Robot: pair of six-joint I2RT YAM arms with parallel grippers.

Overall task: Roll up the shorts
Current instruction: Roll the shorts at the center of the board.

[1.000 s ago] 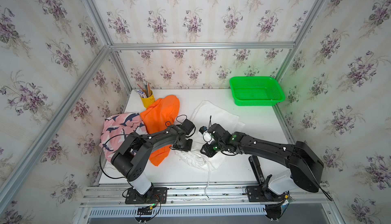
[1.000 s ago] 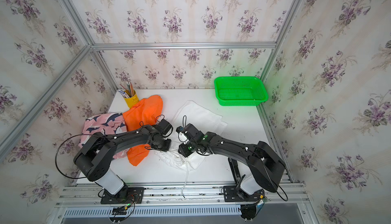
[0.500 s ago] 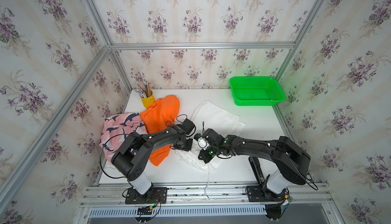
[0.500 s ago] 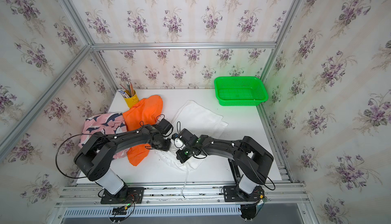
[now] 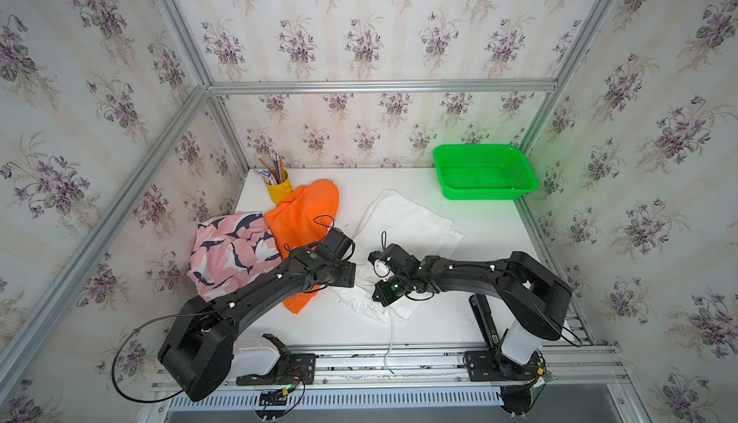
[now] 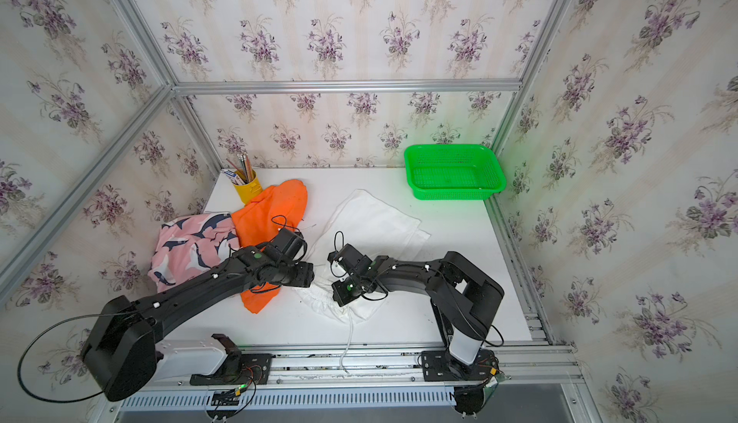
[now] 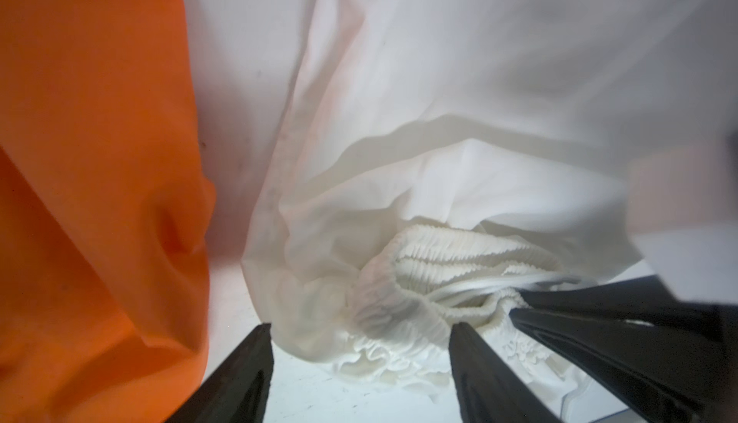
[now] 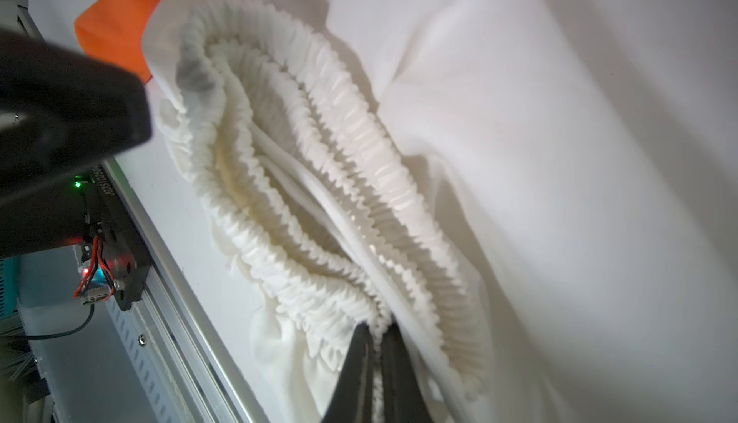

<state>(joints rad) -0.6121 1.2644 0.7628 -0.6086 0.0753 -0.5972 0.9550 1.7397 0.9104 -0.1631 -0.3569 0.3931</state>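
White shorts (image 5: 407, 221) (image 6: 375, 217) lie spread mid-table, their gathered waistband (image 8: 319, 185) bunched toward the front. My right gripper (image 8: 377, 327) (image 5: 376, 296) is shut on the waistband's elastic edge. My left gripper (image 7: 361, 329) (image 5: 356, 283) stands open just beside it, its fingers straddling the waistband's folded corner (image 7: 383, 321) without pinching it. Orange shorts (image 5: 303, 213) (image 7: 92, 161) lie left of the white pair, partly under my left arm. Pink shark-print shorts (image 5: 231, 249) (image 6: 191, 245) are heaped at the far left.
A green basket (image 5: 483, 171) stands at the back right corner. A yellow cup of pencils (image 5: 277, 187) stands at the back left. The white drawstring (image 5: 389, 341) trails over the table's front edge onto the metal rail (image 5: 399, 355). Papered walls enclose three sides.
My left gripper has opened and released the waistband. My right gripper has moved down and shut on the waistband's edge.
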